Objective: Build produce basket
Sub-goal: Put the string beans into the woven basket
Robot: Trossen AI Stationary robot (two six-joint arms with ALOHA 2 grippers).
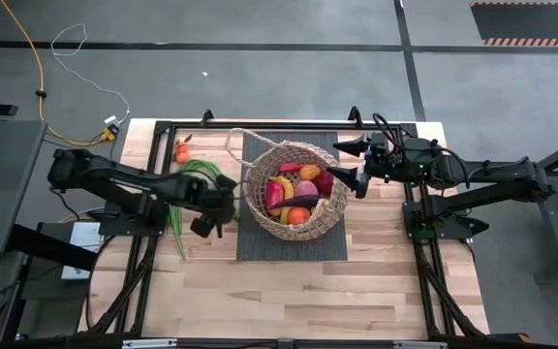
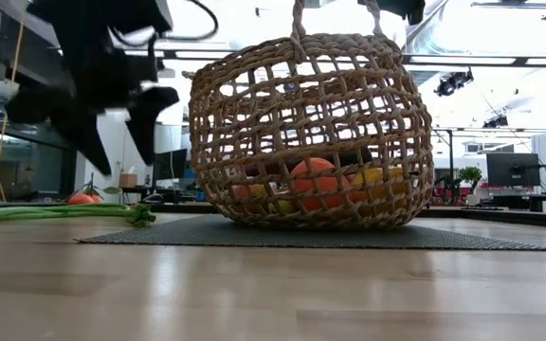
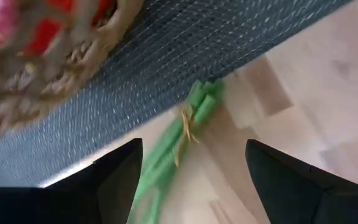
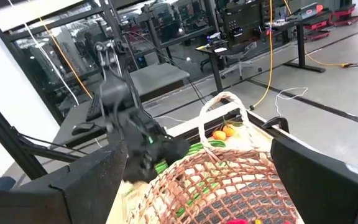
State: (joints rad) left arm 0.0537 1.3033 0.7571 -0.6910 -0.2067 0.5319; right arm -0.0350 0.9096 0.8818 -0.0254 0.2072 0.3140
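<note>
The round wicker basket [image 1: 294, 189] stands on a dark mat [image 1: 260, 242] and holds the produce [image 1: 296, 194]: a yellow banana, an orange, a purple eggplant, pink and red pieces. Long green bean stalks [image 3: 191, 121], tied with string, lie on the table left of the basket. My left gripper [image 3: 194, 180] hangs open just above them, pointing steeply down, a finger on either side and clear of them [image 2: 121, 133]. My right gripper [image 1: 356, 181] stands open and level, high by the basket's right rim, and looks over the basket [image 4: 229, 180].
An orange piece with green leaves [image 1: 181, 152] lies on the table beyond the bean stalks, near the far left. The basket's loop handle [image 2: 297, 19] stands up on its far side. Bare wood [image 1: 289, 301] runs toward the near edge.
</note>
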